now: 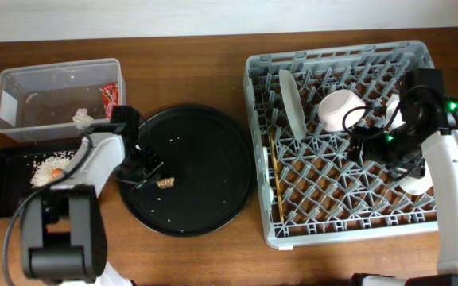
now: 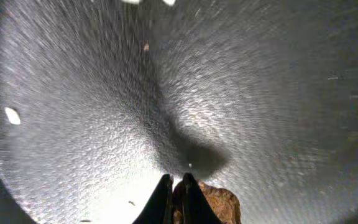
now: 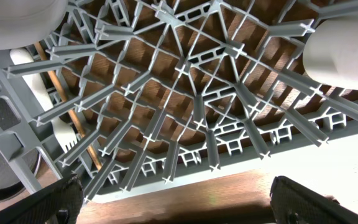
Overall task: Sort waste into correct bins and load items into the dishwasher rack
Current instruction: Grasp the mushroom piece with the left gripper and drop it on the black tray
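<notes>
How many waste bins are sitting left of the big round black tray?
2. The clear plastic tub sits at the far left; the shallow black tray lies just in front of it, its right end under the left arm. No other bin shows.

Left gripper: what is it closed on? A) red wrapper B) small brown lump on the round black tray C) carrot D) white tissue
B: the left gripper is shut on the small brown lump, which sits on the round black tray.
</notes>
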